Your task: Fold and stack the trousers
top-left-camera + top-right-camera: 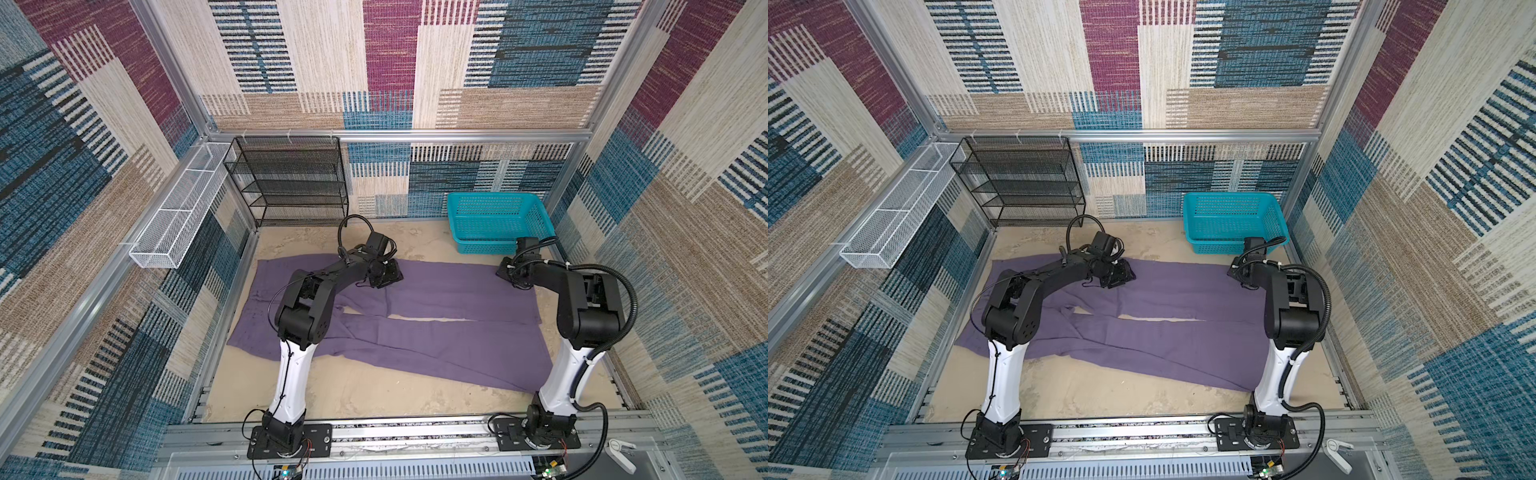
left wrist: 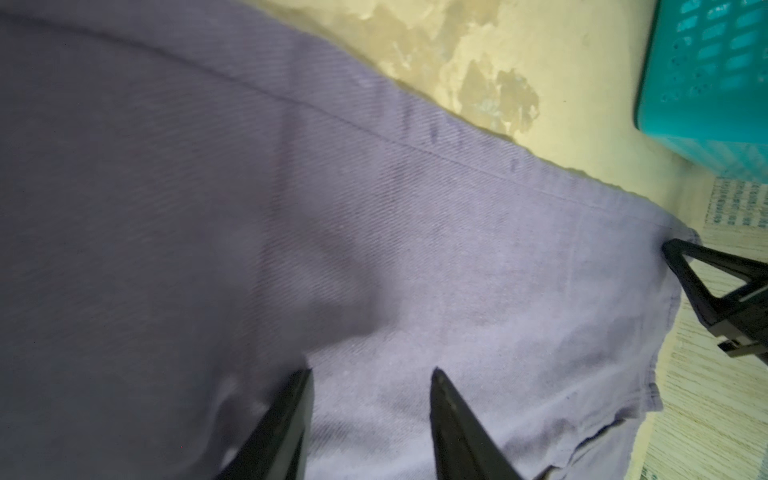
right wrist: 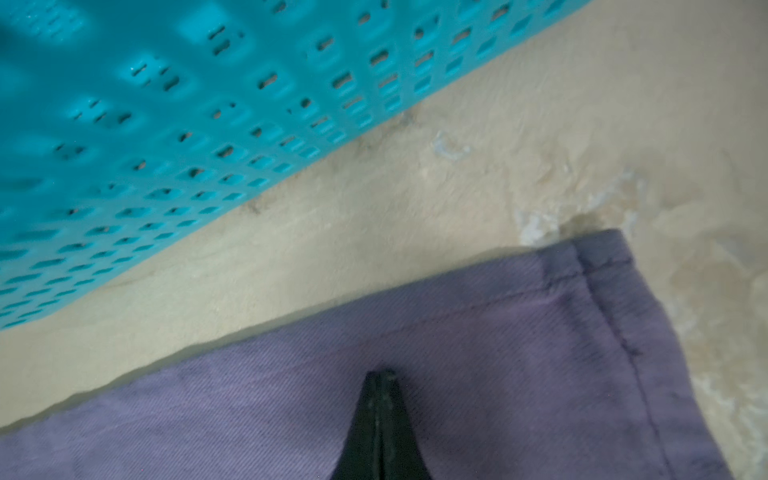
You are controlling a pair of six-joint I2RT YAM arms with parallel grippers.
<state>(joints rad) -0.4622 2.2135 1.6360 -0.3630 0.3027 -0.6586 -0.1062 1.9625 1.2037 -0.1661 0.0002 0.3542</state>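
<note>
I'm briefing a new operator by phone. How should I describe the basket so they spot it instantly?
Follow the foot of the patterned back wall rightward, past the black mesh rack, into the far right corner. The basket sits there, just beyond the spread purple trousers. It alone is bright teal plastic with slotted walls.

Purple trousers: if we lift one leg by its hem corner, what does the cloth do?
Probably floppy: the trousers lie flat with soft wrinkles near the crotch, so a lifted corner should drape, trailing the rest. Likely light for their size: the cloth looks thin, lying nearly flush with the table. A push would probably bunch them, as at the already rumpled crotch, not slide them whole.
</note>
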